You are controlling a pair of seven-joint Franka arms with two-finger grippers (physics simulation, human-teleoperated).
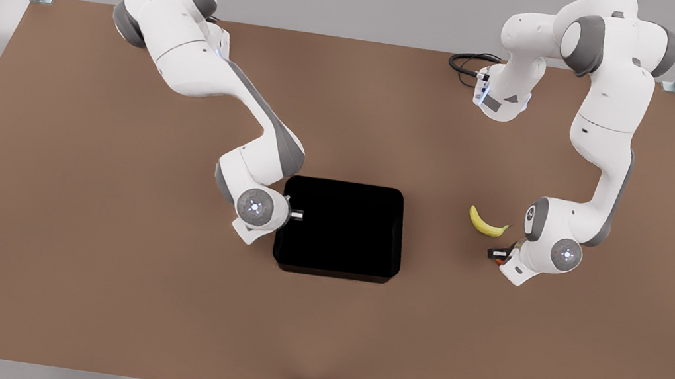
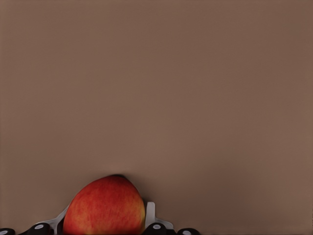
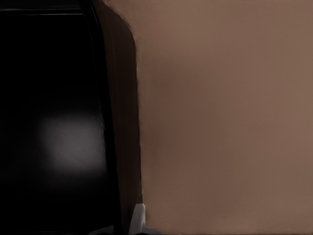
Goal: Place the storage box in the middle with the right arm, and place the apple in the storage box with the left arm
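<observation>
The left pincer point(image 2: 105, 230) grips the apple point(image 2: 105, 208) between its fingers, low over the surface point(image 1: 95, 287). The box point(image 1: 342, 227) lies toward the front view's left, past the banana point(image 1: 486, 223), its wall clamped by the right pincer point(image 1: 293, 214).

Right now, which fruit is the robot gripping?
The red apple, between the left gripper's fingers. The yellow banana lies free on the table beside it.

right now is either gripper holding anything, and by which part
The left gripper is shut on the apple, fingers on its opposite sides. The right gripper grips the storage box by its side wall.
</observation>
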